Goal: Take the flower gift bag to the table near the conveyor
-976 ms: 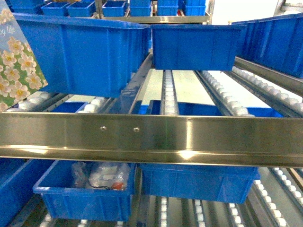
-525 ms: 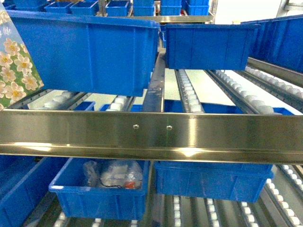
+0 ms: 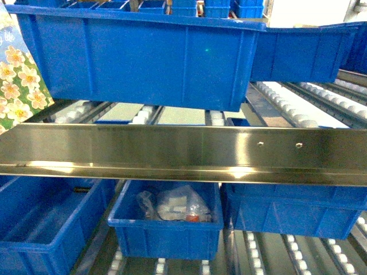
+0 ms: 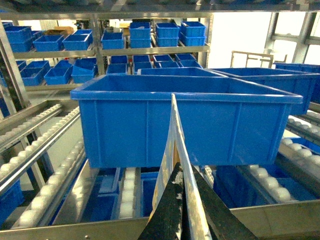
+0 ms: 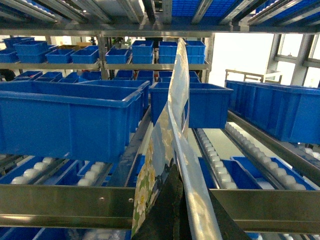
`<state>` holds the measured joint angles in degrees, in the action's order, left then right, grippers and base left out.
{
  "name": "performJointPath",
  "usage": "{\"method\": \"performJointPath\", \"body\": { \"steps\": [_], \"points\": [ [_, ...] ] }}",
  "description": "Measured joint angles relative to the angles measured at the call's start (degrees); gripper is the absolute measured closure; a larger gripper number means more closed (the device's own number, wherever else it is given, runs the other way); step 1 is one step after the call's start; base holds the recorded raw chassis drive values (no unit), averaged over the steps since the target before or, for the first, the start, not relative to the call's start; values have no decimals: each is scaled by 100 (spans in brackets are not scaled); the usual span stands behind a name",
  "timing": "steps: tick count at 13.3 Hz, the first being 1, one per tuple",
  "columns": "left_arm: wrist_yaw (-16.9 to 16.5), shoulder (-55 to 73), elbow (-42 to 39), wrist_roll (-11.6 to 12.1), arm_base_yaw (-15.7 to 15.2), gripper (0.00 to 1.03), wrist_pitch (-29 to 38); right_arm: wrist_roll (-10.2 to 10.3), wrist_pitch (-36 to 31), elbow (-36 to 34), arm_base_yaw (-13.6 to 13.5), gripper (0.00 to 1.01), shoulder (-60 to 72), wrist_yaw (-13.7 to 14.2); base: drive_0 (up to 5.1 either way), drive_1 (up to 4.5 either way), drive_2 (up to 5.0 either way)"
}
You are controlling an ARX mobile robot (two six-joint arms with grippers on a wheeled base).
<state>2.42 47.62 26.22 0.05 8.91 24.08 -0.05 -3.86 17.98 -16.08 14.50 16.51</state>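
Head cam close, level at conveyor (image 3: 275, 103); both wrist cams face forward, sharing blue bins (image 4: 185, 120)

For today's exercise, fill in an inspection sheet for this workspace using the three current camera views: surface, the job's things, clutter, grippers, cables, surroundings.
Surface: no table in any view; a steel rail crosses the head view.
Job's things: flower gift bag at the head view's left edge, seen edge-on in both wrist views; conveyor of white rollers behind the rail.
Clutter: large blue bin on the rollers; lower bin holding plastic-wrapped items.
Grippers: left gripper and right gripper each appear shut on the bag's edge.
Cables: nothing seen.
Surroundings: shelf racks stacked with more blue bins; bright windows at right.
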Motion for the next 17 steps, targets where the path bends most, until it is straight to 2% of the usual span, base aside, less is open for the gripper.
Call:
{"method": "performJointPath", "body": {
  "steps": [4, 17],
  "points": [
    [-2, 0, 0, -2, 0, 101, -2, 2, 2, 0, 0, 99, -2, 0, -492, 139, 330],
    [0, 0, 0, -2, 0, 101, -7, 2, 15, 0, 0, 99, 2, 0, -487, 259, 259]
  ]
}}
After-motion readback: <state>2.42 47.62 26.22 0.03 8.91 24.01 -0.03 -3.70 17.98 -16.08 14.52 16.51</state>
